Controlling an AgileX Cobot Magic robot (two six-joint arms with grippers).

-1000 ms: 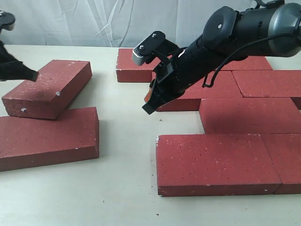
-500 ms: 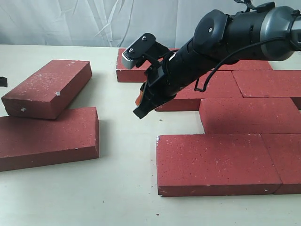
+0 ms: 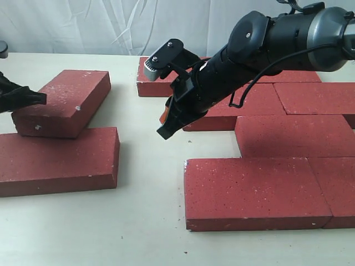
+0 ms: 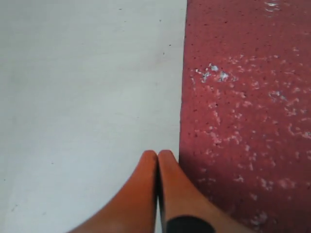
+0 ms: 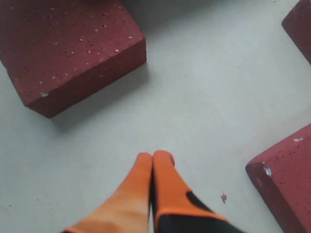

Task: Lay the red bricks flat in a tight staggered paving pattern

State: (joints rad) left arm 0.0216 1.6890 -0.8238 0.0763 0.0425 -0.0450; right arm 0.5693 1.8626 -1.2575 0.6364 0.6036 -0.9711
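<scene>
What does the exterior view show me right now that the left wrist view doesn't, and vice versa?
Only exterior: the right pincer above the table, the laid bricks at right, and a tilted brick leaning on a flat brick. Only left wrist: the left pincer with tips pressed together, right beside a red brick. Both: the left pincer, red brick and the table.

No text, label, brand, number or sign can be read in any view. Only tiny white flecks are seen on the red bricks (image 3: 258,191); nothing legible is printed there.
</scene>
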